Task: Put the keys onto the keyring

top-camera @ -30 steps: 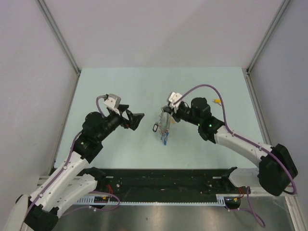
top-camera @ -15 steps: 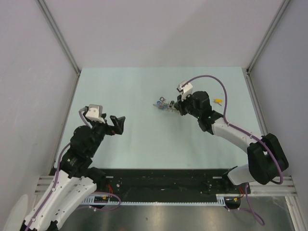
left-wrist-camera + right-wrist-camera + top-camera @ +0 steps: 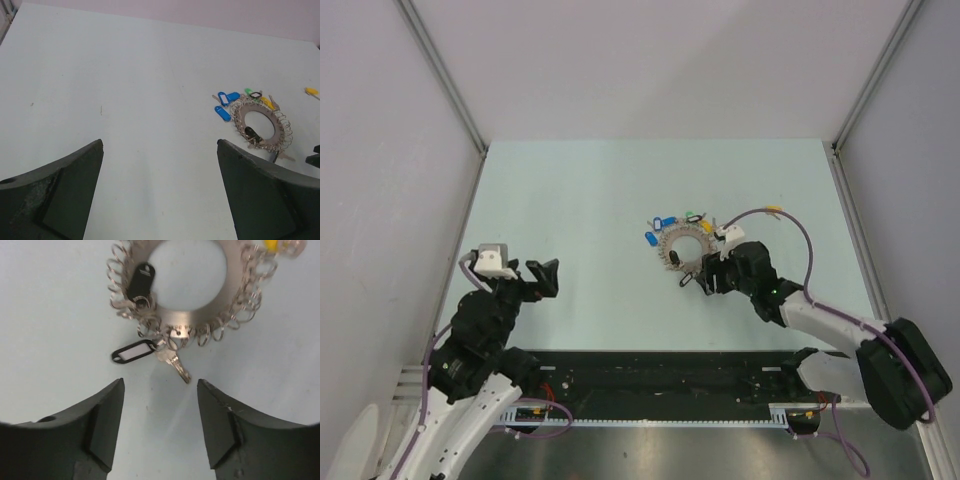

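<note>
Keyring (image 3: 668, 248) (image 3: 239, 117) (image 3: 185, 324) lies flat on table (image 3: 570, 200), right of centre, blue tags (image 3: 226, 102) at its far-left rim. Black-tagged key (image 3: 134, 352) on table touching the ring's near edge; can't tell if hooked on. Right claw (image 3: 698, 278) (image 3: 160, 390) just near of the ring, jaws apart, gripping nothing. Yellow-tagged key (image 3: 772, 211) (image 3: 311, 91) loose, further right. Left claw (image 3: 545, 275) (image 3: 160, 150) well apart at left, spread wide, nothing in it.

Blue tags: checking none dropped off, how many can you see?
3: two blue tags side by side and another just nearer, all lying left of the keyring. More may be hidden under it.
</note>
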Robot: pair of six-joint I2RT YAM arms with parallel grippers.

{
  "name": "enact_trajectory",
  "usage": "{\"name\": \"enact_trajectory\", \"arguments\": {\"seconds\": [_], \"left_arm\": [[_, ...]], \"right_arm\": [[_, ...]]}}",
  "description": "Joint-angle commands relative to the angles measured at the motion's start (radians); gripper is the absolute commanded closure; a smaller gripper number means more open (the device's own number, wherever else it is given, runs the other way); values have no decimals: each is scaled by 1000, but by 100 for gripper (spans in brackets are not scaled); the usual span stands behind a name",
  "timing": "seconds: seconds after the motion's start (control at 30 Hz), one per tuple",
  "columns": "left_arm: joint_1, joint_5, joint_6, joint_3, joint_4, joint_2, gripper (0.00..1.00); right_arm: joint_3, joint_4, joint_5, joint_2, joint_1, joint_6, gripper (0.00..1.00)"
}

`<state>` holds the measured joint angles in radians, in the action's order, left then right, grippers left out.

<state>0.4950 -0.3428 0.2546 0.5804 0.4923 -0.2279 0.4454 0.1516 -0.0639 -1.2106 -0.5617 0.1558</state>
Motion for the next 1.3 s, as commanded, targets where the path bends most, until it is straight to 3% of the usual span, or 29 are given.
{"name": "enact_trajectory", "arguments": {"seconds": [0.0,0.17,0.2,0.4,0.73,0.9,1.27], "left_arm": [[-4,-82,55,16,66,74,0],[-4,-94,58,4,55,163,0],[-4,-93,58,-1,49,173,0],[-6,-104,35,4,46,182,0],[-6,-131,32,2,54,220,0],[-7,-131,40,1,57,225,0],[-12,-124,38,-2,46,256,0]], "right_arm": [[13,-49,64,193,-4,39,27],[52,-218,165,428,13,44,8],[73,-240,208,510,13,42,0],[170,-372,363,784,16,-15,0],[228,-495,548,1003,16,-180,0],[222,-537,599,1046,16,-200,0],[197,-543,562,1099,36,-208,0]]}}
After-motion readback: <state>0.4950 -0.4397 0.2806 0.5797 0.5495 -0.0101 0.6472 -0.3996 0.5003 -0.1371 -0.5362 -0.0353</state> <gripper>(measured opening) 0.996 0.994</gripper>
